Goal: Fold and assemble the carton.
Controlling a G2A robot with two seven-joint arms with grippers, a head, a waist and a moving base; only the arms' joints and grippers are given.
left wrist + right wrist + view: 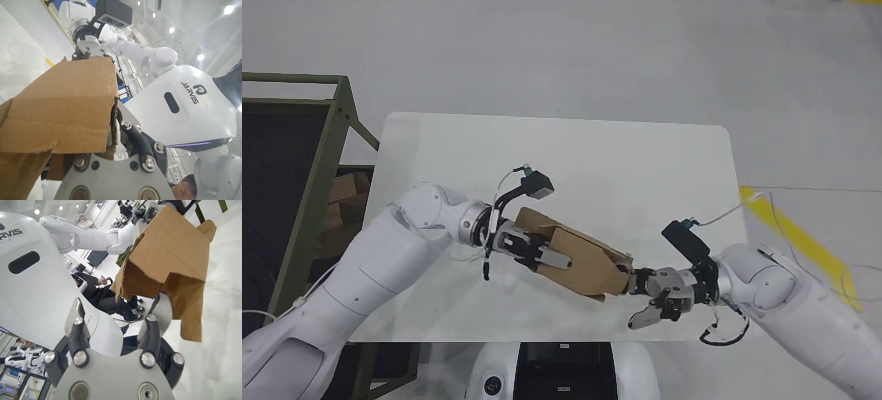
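A brown cardboard carton (577, 260), partly opened into a tube with loose flaps, hangs slanted over the front half of the white table (642, 170). My left gripper (540, 254) is shut on the carton's left end. In the left wrist view one finger (118, 113) presses the carton (60, 106) wall and the other is hidden behind the cardboard. My right gripper (647, 298) stands open at the carton's right end. In the right wrist view (119, 302) one fingertip (162, 302) sits under the edge of the open mouth of the carton (170, 249), the other well apart from it.
A green metal frame (327, 150) stands left of the table, with more flat cardboard (347, 200) stacked inside it. Yellow floor tape (787, 225) runs past the table's right side. The far half of the table is bare.
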